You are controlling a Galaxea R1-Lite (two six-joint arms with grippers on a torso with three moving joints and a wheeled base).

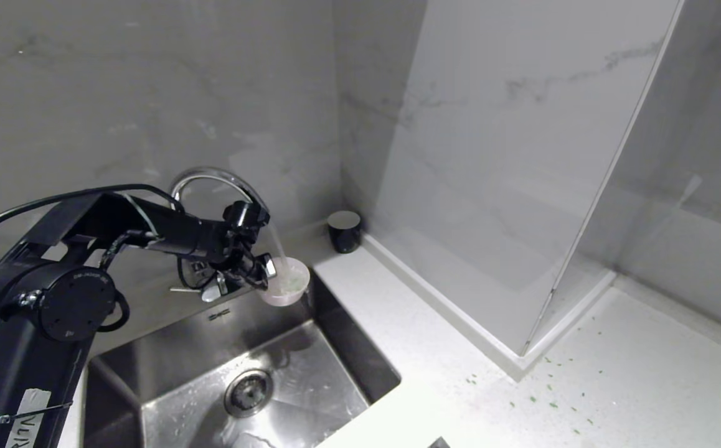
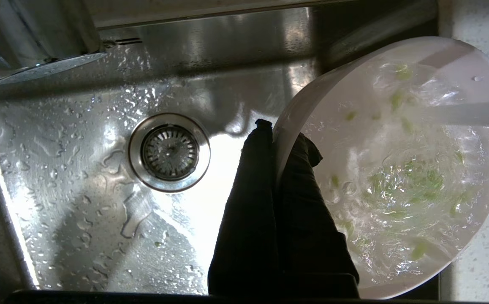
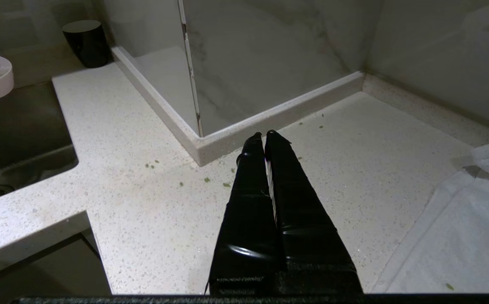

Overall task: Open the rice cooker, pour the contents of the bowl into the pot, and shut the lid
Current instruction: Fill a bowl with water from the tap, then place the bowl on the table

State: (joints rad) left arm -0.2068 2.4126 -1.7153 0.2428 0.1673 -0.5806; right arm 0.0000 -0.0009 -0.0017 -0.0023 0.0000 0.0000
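Note:
The pink bowl point(image 1: 289, 283) hangs over the sink's back right corner, under the faucet point(image 1: 211, 177). My left gripper point(image 1: 266, 274) is shut on its rim, one finger inside and one outside. A stream of water point(image 1: 278, 246) runs into it. In the left wrist view the bowl point(image 2: 472, 236) is full of churning water, and the green contents point(image 2: 413, 181) swirl in it beside my left gripper point(image 2: 284, 135). My right gripper point(image 3: 264, 135) is shut and empty above the counter. The rice cooker, its pot and its lid are out of view.
The steel sink point(image 1: 167, 386) with its drain point(image 1: 248, 392) lies below the bowl. A black cup point(image 1: 344, 230) stands in the counter's back corner. Green bits point(image 1: 547, 386) are scattered on the white counter. A white cloth point(image 3: 460, 236) lies at the right.

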